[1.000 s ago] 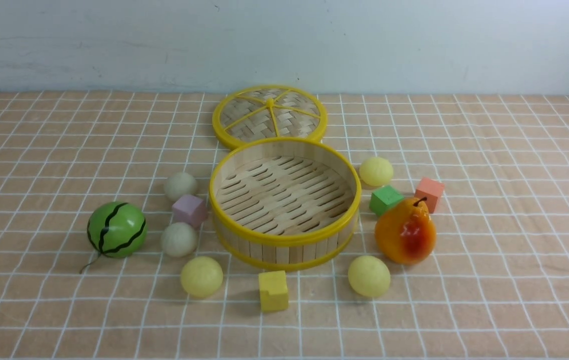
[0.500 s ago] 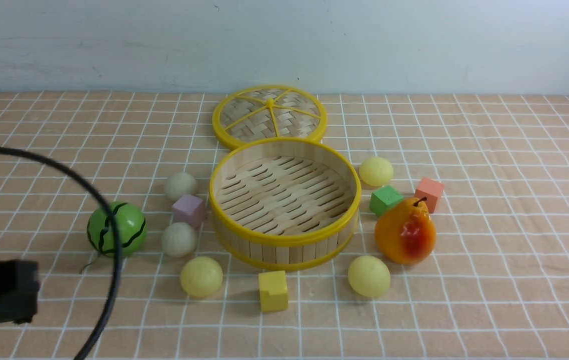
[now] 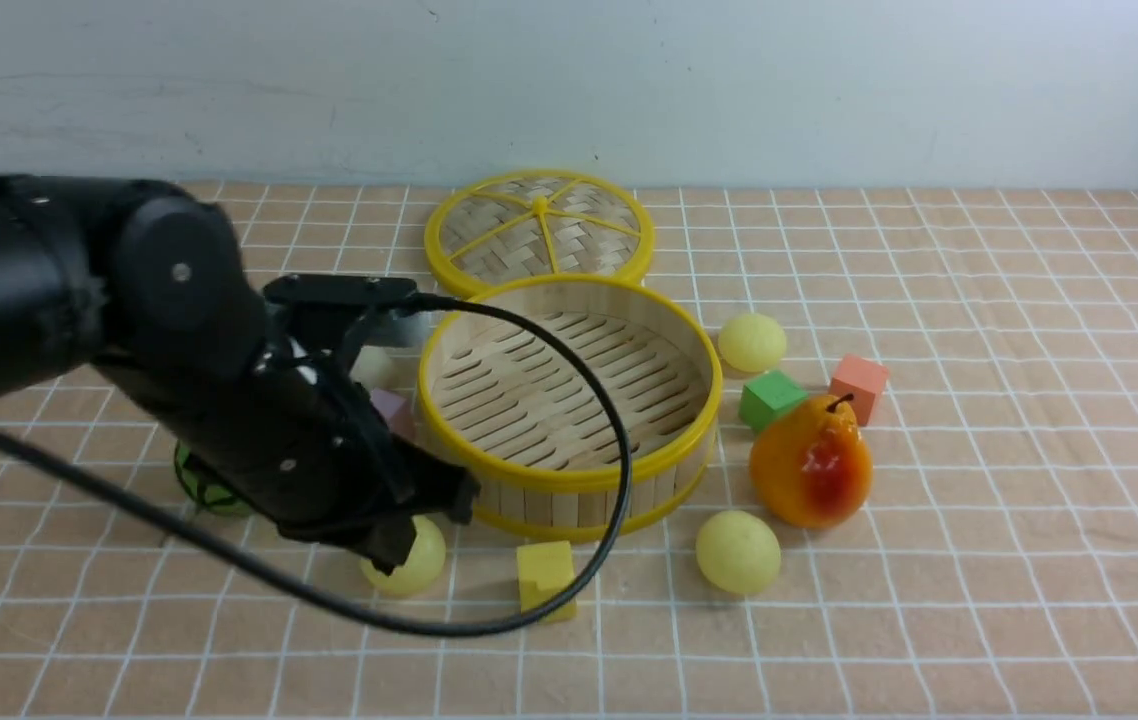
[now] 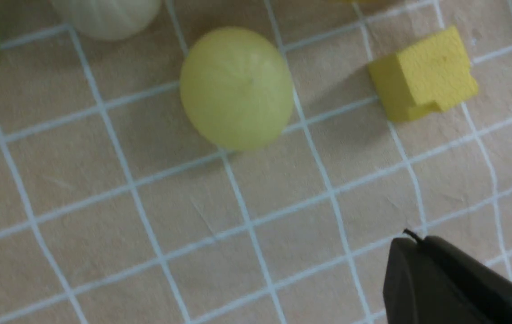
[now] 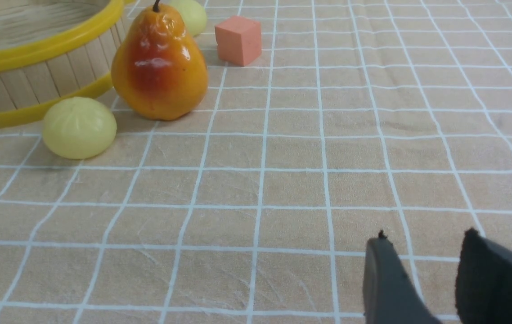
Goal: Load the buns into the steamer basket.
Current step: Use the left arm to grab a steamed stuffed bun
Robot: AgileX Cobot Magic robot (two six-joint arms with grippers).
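My left pincer (image 4: 420, 272), closed and empty, hangs near the pale yellow bun (image 4: 237, 87) lying on the worktop (image 3: 929, 600) near the steamer basket (image 3: 569, 485), toward the front edge; my right pincer (image 5: 427, 265) stands open, idle; I judge the bun light, matte, perhaps soft, best pinched gently across its widest girth.
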